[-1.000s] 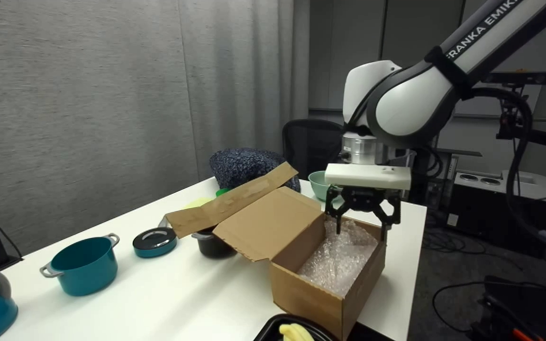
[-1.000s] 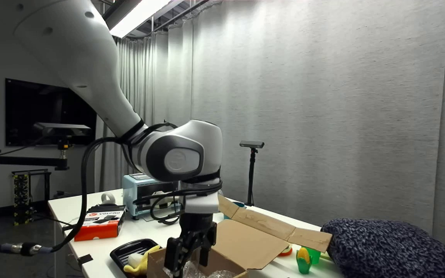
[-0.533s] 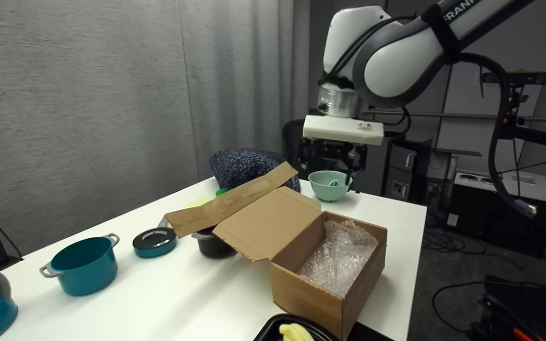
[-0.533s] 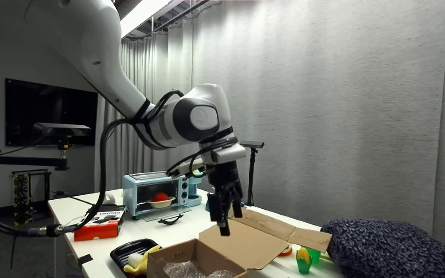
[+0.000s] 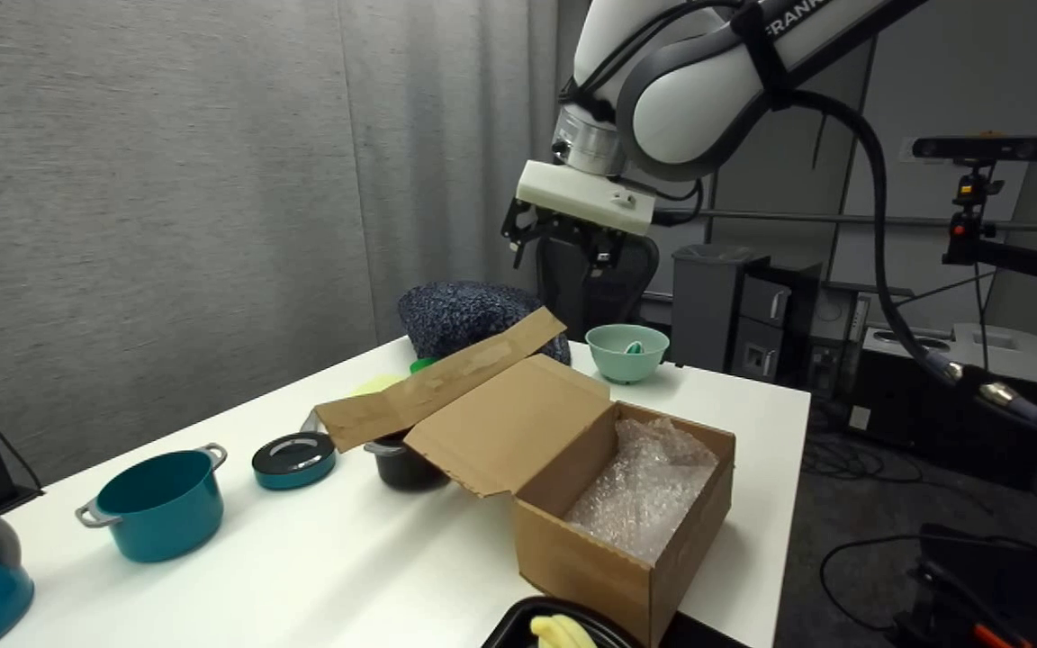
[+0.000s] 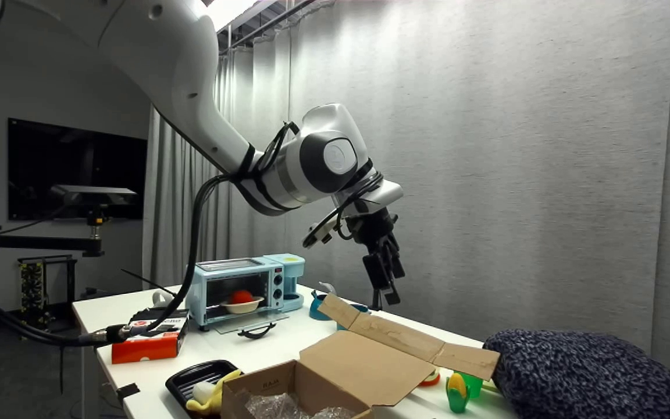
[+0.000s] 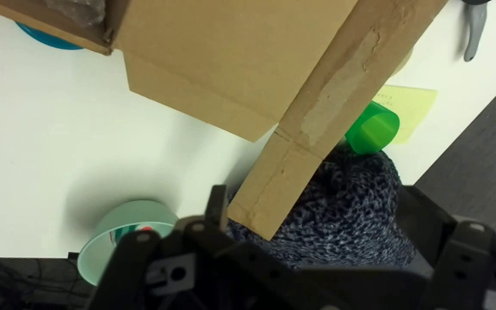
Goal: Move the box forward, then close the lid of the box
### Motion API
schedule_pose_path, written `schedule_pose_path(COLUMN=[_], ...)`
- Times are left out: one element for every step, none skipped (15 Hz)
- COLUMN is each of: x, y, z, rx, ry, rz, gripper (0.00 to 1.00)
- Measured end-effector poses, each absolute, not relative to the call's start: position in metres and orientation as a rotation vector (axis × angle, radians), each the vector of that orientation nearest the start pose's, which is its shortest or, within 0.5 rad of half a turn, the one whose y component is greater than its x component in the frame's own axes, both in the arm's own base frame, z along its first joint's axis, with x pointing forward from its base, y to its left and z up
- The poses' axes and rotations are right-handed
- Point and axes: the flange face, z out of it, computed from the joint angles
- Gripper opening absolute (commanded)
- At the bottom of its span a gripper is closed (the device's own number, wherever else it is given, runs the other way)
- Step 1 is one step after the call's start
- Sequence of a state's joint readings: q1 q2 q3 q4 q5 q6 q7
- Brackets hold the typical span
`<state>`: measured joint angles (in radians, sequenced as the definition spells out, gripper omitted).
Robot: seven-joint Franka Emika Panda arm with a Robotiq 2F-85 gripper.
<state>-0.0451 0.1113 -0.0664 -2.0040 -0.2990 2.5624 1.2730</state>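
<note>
Closing seems in hand: in an exterior view the gripper (image 5: 557,263), jaws apart, hangs at eleven o'clock from the box (image 5: 586,558) on the table (image 5: 374,576), and should next raise the lid (image 5: 514,423).

On the arm (image 5: 707,103) above the hand (image 5: 559,264), FRANK can be read, the rest out of view. Lower than the hand, an inner wall of the box (image 6: 280,378) bears a slightly blurred RAJA; lettering on the red-and-white carton (image 6: 153,347), well apart from the hand, is partly covered, and writing on the yellow note (image 7: 415,107) beyond the hand is too small to read.
</note>
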Motion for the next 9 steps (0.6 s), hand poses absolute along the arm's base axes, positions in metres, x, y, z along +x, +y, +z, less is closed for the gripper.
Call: schedule_pose_path(x=[0.6125, 0.6134, 0.6134, 0.6135, 0.6134, 0.6133, 0.6134, 0.614, 0.6149], y=[-0.0629, -0.0629, -0.0629, -0.0629, -0.0627, -0.0627, -0.0635, -0.0652, -0.0677], z=[0.4492, 0.4484, 0.4485, 0.4489, 0.4485, 0.4474, 0.4462, 0.4443, 0.4418], rx=[-2.497, -2.498, -2.498, -2.497, -2.498, -2.5, -2.5, -2.494, -2.487], ry=[1.651, 1.651, 1.651, 1.65, 1.65, 1.651, 1.655, 1.665, 1.676], rz=[-0.753, -0.752, -0.753, -0.753, -0.752, -0.75, -0.747, -0.742, -0.734], gripper=[1.0, 1.0, 1.0, 1.0, 1.0, 1.0, 1.0, 1.0, 1.0])
